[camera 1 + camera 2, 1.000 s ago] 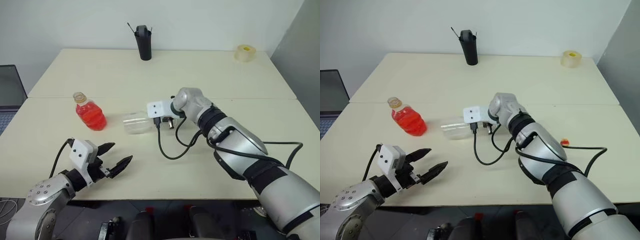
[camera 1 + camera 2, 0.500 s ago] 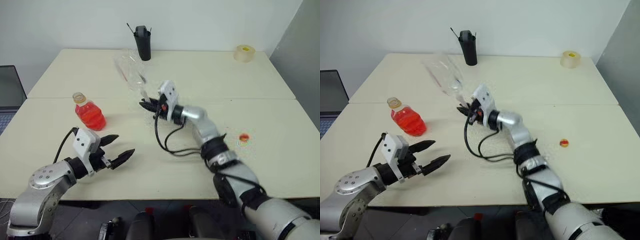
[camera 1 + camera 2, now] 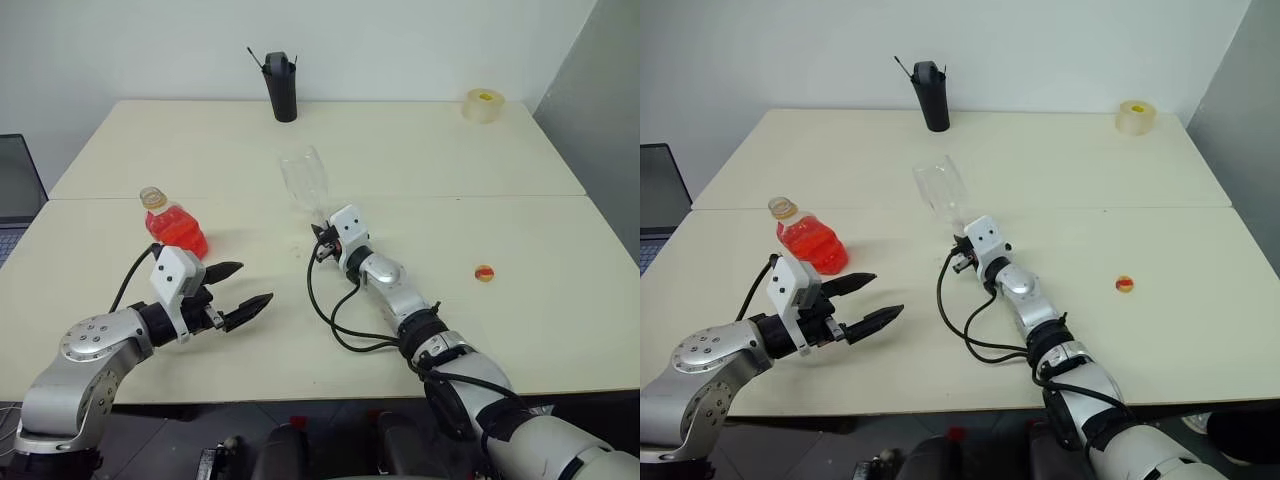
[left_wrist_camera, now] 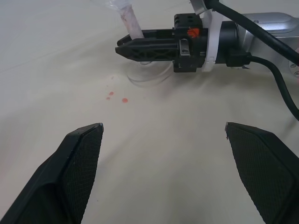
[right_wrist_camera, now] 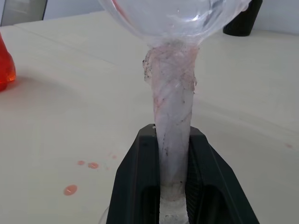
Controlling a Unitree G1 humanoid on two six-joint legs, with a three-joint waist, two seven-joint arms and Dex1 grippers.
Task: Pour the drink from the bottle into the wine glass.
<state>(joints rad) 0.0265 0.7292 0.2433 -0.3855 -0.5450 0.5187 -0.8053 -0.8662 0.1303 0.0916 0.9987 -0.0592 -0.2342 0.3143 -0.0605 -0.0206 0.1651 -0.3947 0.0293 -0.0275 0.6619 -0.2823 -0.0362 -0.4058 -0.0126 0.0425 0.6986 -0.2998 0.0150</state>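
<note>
1. Where the two cream tabletops (image 3: 480,150) meet along a seam, one bottle (image 3: 176,224) stands near the left side, uncapped, its red drink (image 3: 180,233) filling the rounded body.
2. One wine glass (image 3: 304,181) stands near the middle of the table, bowl tilted a little toward the far left; the right gripper (image 3: 322,244) is clamped on its stem (image 5: 173,130), both black fingers pressed against it.
3. One left gripper (image 3: 238,286) hovers low over the near part of the table, jaws spread wide with nothing between them, pointing toward the glass and well apart from the bottle.
4. One small yellow-and-red cap (image 3: 484,273) lies alone on the right half of the table.
5. One tall black cup (image 3: 281,88) stands at the far edge; one roll of tape (image 3: 482,103) sits at the far right corner.
6. Three or so red drops (image 4: 112,95) spot the surface beside the glass foot.
7. A pale wall runs behind the table; a dark laptop (image 3: 18,195) shows at the left.
</note>
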